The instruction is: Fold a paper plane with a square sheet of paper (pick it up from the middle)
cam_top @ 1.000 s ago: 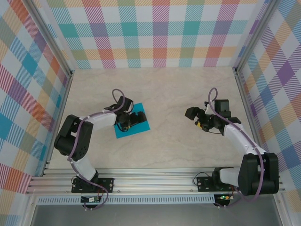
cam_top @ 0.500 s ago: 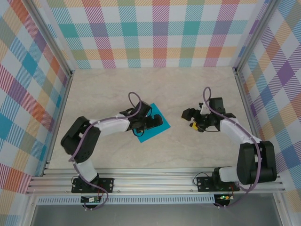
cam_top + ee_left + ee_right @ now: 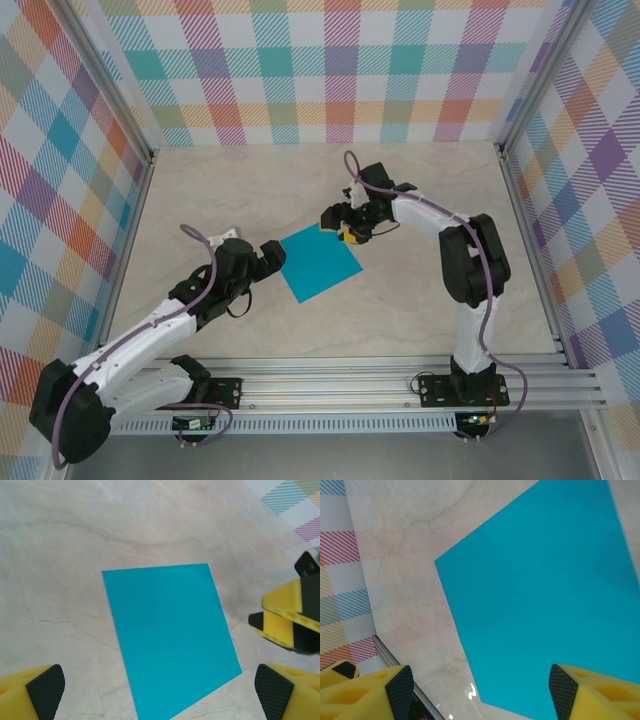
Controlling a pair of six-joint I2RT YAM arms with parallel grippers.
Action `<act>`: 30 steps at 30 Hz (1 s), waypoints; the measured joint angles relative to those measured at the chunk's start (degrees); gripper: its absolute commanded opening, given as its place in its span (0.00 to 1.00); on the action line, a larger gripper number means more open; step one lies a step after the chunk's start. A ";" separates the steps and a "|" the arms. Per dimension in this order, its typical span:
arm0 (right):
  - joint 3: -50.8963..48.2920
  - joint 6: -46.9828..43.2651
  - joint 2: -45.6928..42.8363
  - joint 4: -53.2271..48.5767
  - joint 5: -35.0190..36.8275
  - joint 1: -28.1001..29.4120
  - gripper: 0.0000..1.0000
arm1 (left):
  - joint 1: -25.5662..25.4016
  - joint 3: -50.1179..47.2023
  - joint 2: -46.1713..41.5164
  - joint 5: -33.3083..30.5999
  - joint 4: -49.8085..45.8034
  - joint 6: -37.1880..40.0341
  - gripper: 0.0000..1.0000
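Top external view is showing you the square sheet of paper (image 3: 322, 263) lying flat mid-frame, with your left gripper (image 3: 276, 258) and right gripper (image 3: 338, 226) both gaping, gripping nothing.

2 black-and-white arms (image 3: 140, 345), purple cables (image 3: 348, 168), yellow black-padded fingers (image 3: 30, 690).

This looks like a robot lab, with a small test booth inside it. The table (image 3: 250, 190) has a pale stone look. Three walls (image 3: 340, 70) with bright checked squares box it in. Silver metal rails (image 3: 330, 385) run along the near edge of the table. A left arm (image 3: 150, 337) and a right arm (image 3: 468, 262), both robot arms, are bolted there.
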 measured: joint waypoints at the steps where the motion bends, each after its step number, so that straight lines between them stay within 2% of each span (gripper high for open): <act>1: 2.05 -0.17 1.88 -0.81 -0.17 0.39 0.74 | 0.20 -0.85 -1.25 -0.72 -0.33 -0.63 1.00; 9: 10.67 -0.42 10.88 -4.66 -1.03 1.20 0.72 | 0.42 -3.80 -6.08 -4.63 -1.53 -3.19 1.00; 15: 9.40 0.31 11.52 -7.26 4.68 1.20 0.68 | 0.63 -4.39 -5.09 -1.20 -0.96 -1.38 1.00; 21: -1.97 6.45 4.44 -2.36 11.10 1.18 0.62 | 0.61 -4.13 1.05 6.14 2.34 0.55 1.00; 25: -13.97 13.84 -3.67 2.91 15.41 1.18 0.62 | 0.61 -1.42 7.78 11.76 3.26 1.44 1.00; 30: -22.01 18.40 -10.21 5.64 18.99 1.14 0.67 | 0.13 4.11 16.35 17.18 4.48 2.78 1.00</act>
